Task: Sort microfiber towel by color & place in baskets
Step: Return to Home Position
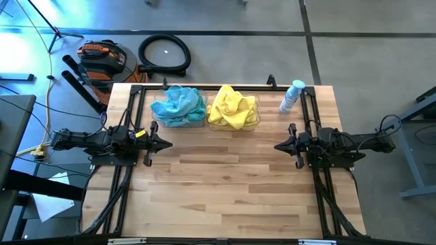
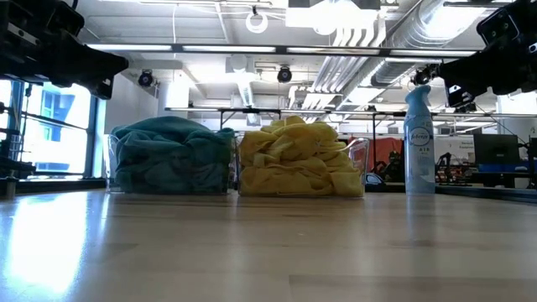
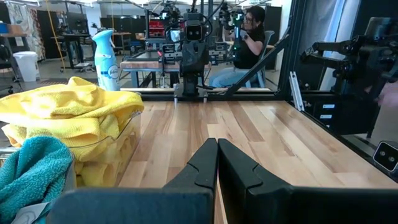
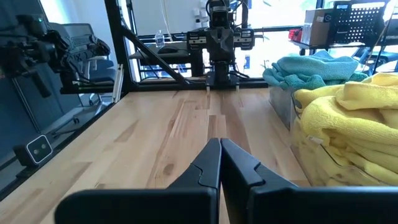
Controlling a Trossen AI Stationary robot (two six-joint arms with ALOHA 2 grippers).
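At nine o'clock on the table the left gripper (image 1: 162,143) hangs with its claw pinched narrow, holding nothing. Toward twelve o'clock the left basket (image 1: 157,121) is heaped with blue towels (image 1: 180,103). Just beside it the right basket (image 1: 253,121) holds the yellow towels (image 1: 231,107). A spray bottle (image 1: 291,96) stands at one o'clock. At three o'clock the right gripper (image 1: 279,145) is likewise narrow and empty. No towel lies loose, so sorting looks done; the next move seems only to settle both arms home
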